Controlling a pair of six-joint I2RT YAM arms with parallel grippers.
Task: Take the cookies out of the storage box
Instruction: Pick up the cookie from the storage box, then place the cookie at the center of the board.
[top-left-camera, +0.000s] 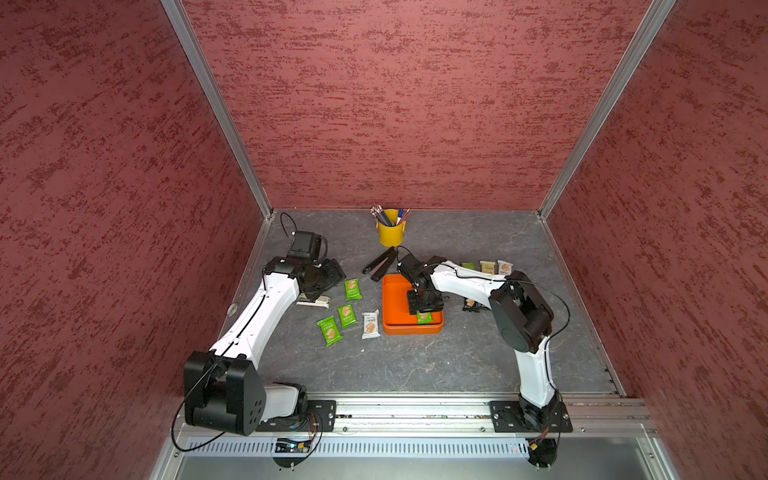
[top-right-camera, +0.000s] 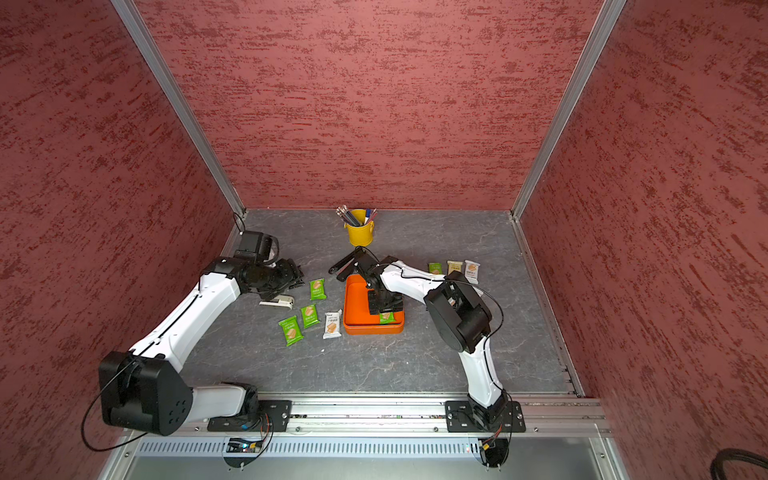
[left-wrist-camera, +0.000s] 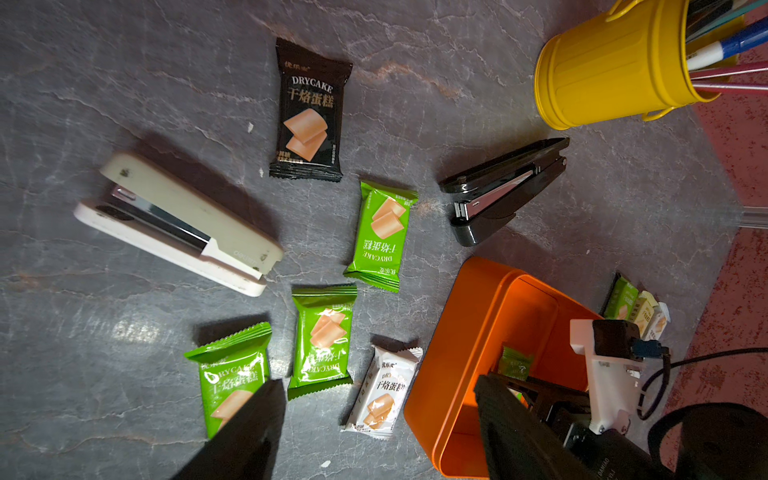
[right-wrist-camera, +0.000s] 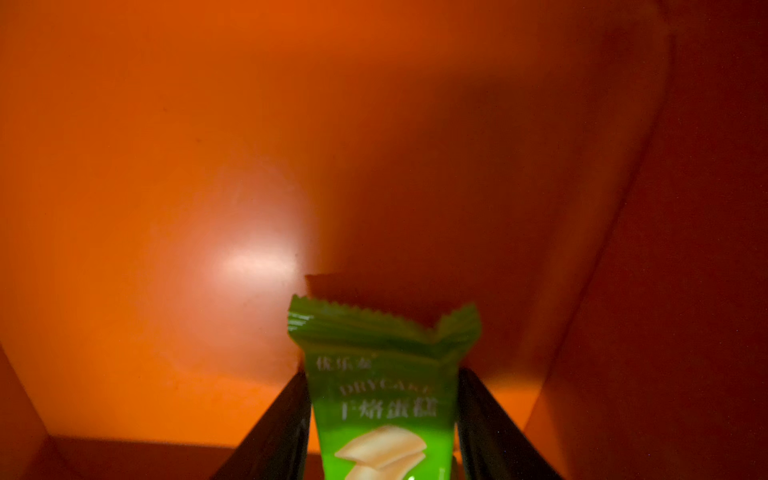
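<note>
A black stapler (top-left-camera: 379, 262) lies near the storage box (top-left-camera: 399, 329) holding one green packet (top-left-camera: 424, 318).

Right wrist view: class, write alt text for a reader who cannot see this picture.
A green cookie packet printed with pale biscuits sits between the two black fingers of the right gripper, which stand close against its side edges. Around it, the bare orange floor and walls of the storage box fill the frame.

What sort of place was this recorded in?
Probably a lab robot cell: red panel walls in aluminium framing, left arm and right arm bolted to a rail, cookies and pen bucket staged.
</note>
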